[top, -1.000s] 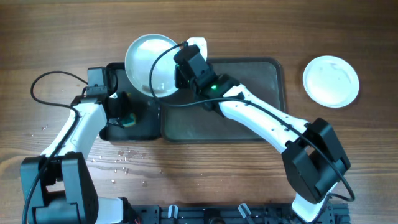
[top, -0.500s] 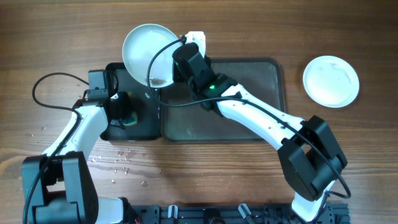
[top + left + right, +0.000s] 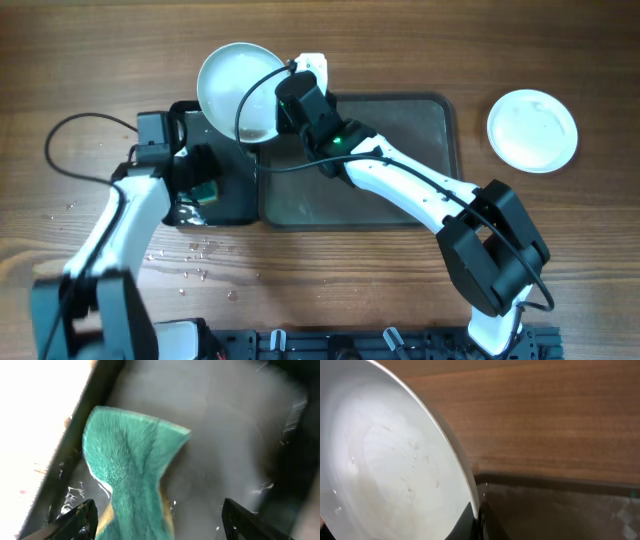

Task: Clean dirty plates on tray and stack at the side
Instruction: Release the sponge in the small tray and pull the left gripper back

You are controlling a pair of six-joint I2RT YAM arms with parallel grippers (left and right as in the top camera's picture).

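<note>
The right gripper (image 3: 283, 122) is pinching the plate (image 3: 232, 85) by its near-right rim, just beyond the tray's (image 3: 400, 110) far-left corner. The left gripper (image 3: 200, 185) is hovering just near-left of the plate, jaws spread over the sponge (image 3: 130, 460).

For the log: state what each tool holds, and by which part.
Right tool grips the white plate by its rim. Left tool, open over the sponge, holds nothing.
</note>
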